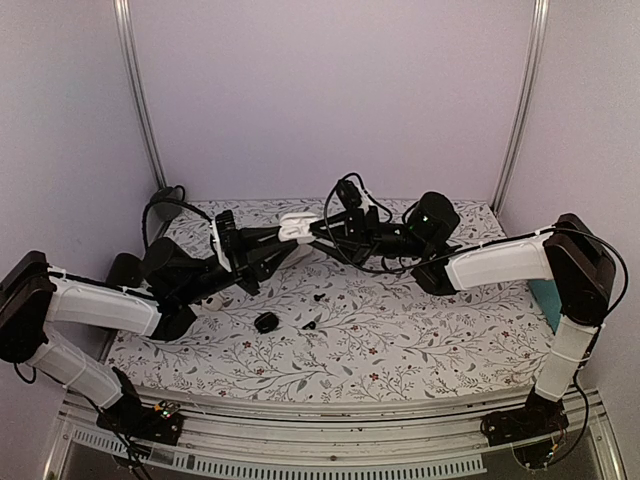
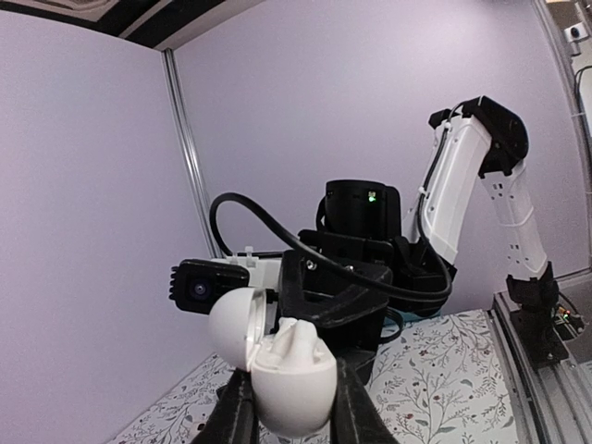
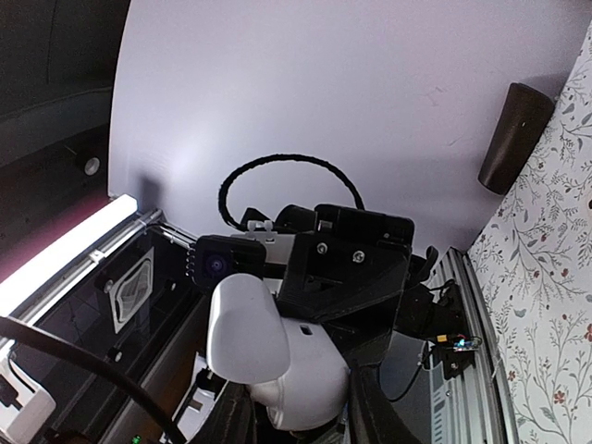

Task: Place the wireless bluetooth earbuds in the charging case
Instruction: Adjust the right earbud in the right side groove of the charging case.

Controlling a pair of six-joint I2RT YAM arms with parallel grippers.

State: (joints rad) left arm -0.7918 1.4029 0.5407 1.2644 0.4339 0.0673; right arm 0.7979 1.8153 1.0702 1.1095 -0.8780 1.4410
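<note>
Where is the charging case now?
Top view: the left gripper holds the charging case above the table, centre-back, the right gripper facing it.

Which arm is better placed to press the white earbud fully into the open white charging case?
Right, probably. The left gripper is shut on the white egg-shaped charging case, holding it up, lid open. The right gripper is at the case, where a glossy white earbud sticks out.

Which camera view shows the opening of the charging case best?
The left wrist view: the charging case sits between the left jaws, lid swung aside, a white earbud standing in the opening. In the right wrist view the lid hides the opening. The top view shows the case only as a small white shape.
</note>
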